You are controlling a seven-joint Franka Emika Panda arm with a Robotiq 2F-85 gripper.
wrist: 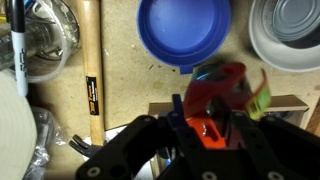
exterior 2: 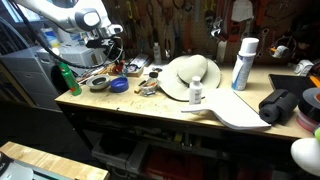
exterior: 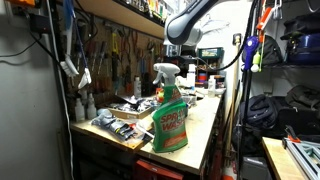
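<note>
In the wrist view my gripper (wrist: 205, 122) is shut on a red and orange plastic object (wrist: 220, 92) with blue and green bits on it. I hold it above the wooden bench. A blue bowl (wrist: 183, 30) lies just beyond it and a grey metal bowl (wrist: 290, 35) is beside that. In an exterior view the gripper (exterior 2: 108, 45) hangs over the bench's end, above the blue bowl (exterior 2: 118, 85) and metal bowl (exterior 2: 97, 83). It also shows in an exterior view (exterior: 181, 55) far back over the bench; the held object is too small to make out there.
A wooden tool handle (wrist: 90, 70) and a marker (wrist: 18, 40) lie on the bench. A green spray bottle (exterior: 170, 115), a white hat (exterior 2: 190, 75), a white can (exterior 2: 243, 62), a small bottle (exterior 2: 196, 93) and a black bundle (exterior 2: 280, 105) crowd the bench. Tools hang on the back wall.
</note>
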